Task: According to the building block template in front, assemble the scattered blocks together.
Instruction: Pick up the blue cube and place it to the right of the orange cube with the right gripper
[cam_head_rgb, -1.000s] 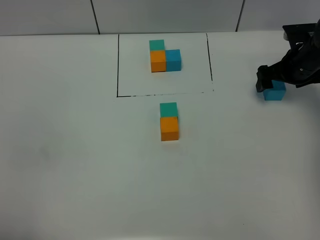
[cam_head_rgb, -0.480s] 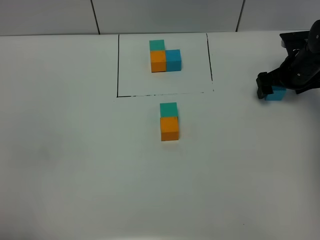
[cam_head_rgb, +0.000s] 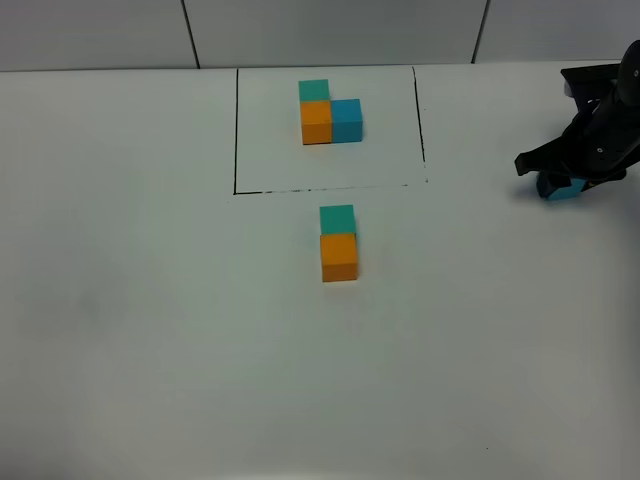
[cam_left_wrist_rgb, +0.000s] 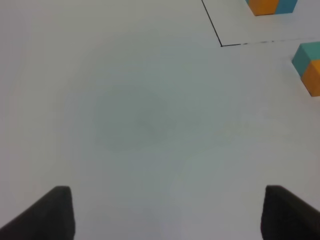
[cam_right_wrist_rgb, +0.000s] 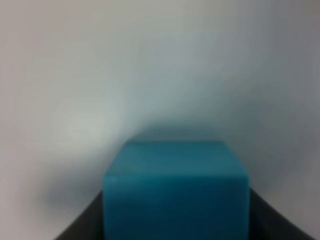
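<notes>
White counter (cam_head_rgb: 150, 330) fills almost the whole scene, with a pale wall (cam_head_rgb: 330, 30) at the far edge. At the far middle sits the template (cam_head_rgb: 330, 115), inside a thin black frame (cam_head_rgb: 236, 130). It shows a teal cube at the far side, an orange cube touching its near side, and a blue cube touching the right side of the orange one.

Just on the near side of the frame, two of the loose blocks are already joined. The teal block (cam_head_rgb: 337, 218) is on the far side and the orange block (cam_head_rgb: 339, 257) touches it on the near side.

The blue block (cam_head_rgb: 565, 191) is well apart from them, way over at the far right. The right gripper (cam_head_rgb: 555, 183) is on top of it. In the right wrist view the block sits between the two dark fingers (cam_right_wrist_rgb: 82, 225), and they seem to squeeze both its sides, so I think it is gripped.

The left gripper (cam_left_wrist_rgb: 165, 215) hangs wide open over bare counter and holds nothing.

The empty spot is on the right side of the orange block. It lies to the left of the blue block and a bit nearer. The right arm is the closer one, so the carry should be its job. The block's sides should line up square with the orange block.
</notes>
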